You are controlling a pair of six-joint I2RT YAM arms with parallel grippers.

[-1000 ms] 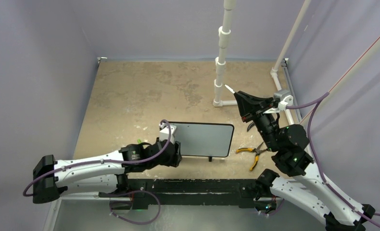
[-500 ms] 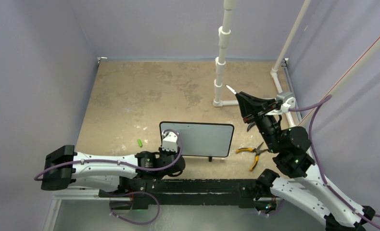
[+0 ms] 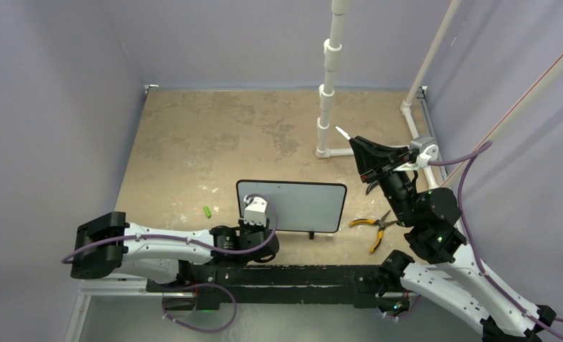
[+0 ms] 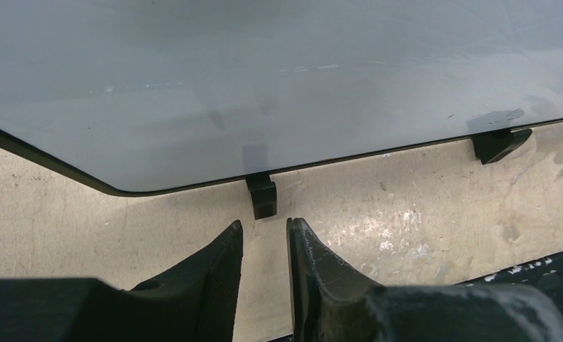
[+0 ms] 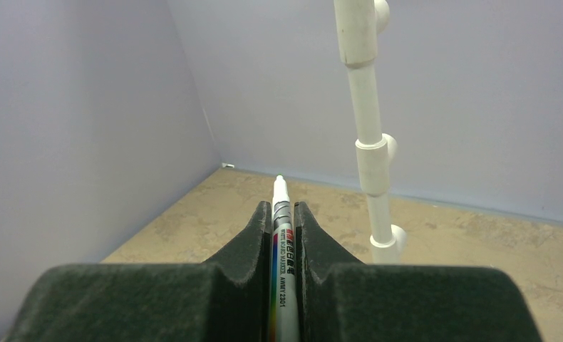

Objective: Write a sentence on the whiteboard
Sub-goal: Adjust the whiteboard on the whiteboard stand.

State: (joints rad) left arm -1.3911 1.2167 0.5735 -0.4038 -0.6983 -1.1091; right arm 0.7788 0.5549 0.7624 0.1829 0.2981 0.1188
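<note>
Down at the near edge the left arm (image 3: 157,244) lies low. Its jaws are narrow, a slim gap with nothing in it, aimed at the whiteboard's (image 3: 296,206) bottom rim, just beside one black foot (image 4: 263,196). The whiteboard sits mid-desk (image 3: 193,135) on its feet, long axis running left to right, face tipped up toward the arms. No writing shows on it, so I judge the whole sentence is yet to come. A small green piece (image 3: 207,211) lies to its left, pliers (image 3: 373,228) to its right. Farther back and high up, the right jaws clamp the marker (image 5: 283,242). Its bare tip points away toward the white pipe stand (image 3: 328,92), well apart from the board.
</note>
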